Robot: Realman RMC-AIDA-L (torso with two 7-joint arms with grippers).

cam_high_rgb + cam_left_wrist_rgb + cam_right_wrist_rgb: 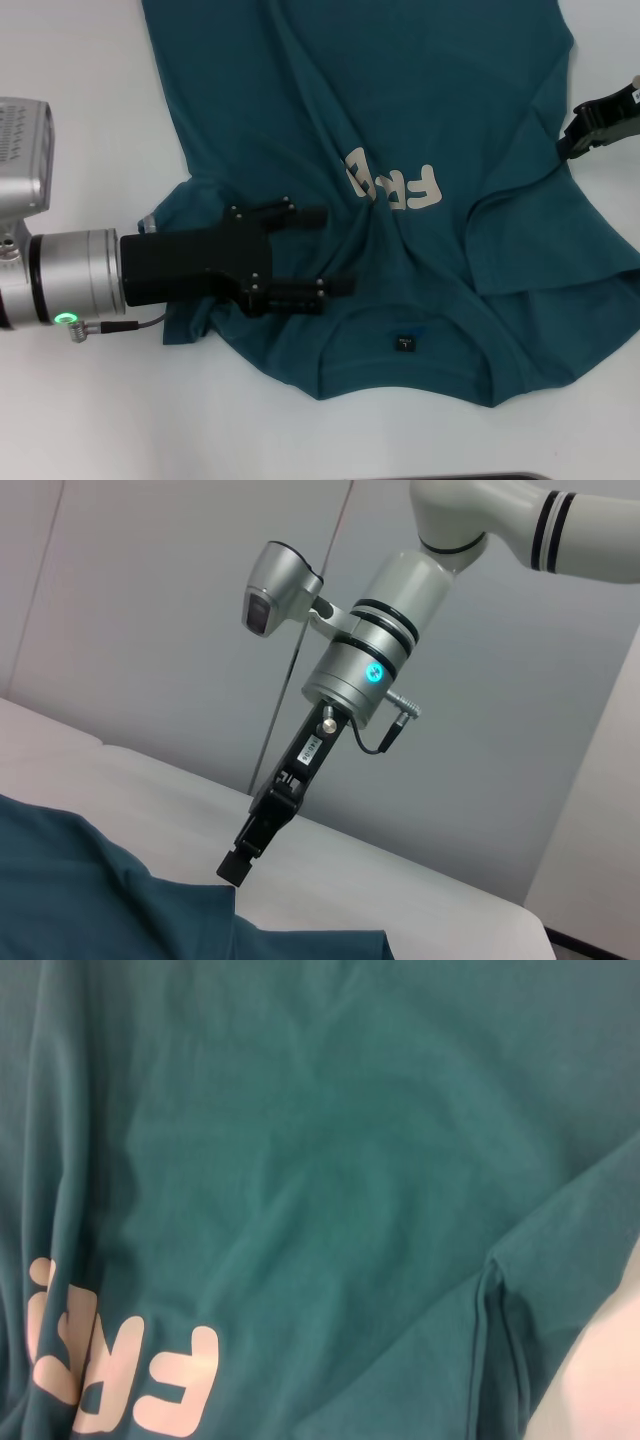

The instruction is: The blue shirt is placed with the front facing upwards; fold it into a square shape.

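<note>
The shirt [400, 130] lies rumpled on the white surface [80, 420], collar nearest me. My left gripper [335, 250] hovers spread above it; a shallow pinch may slip. My right gripper [575, 135] seems closed on the side edge.

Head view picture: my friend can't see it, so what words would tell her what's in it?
A blue shirt with cream letters lies rumpled, front up, on a white table. The left gripper is open over the shirt near its collar, and the right gripper sits at the shirt's right edge.
</note>
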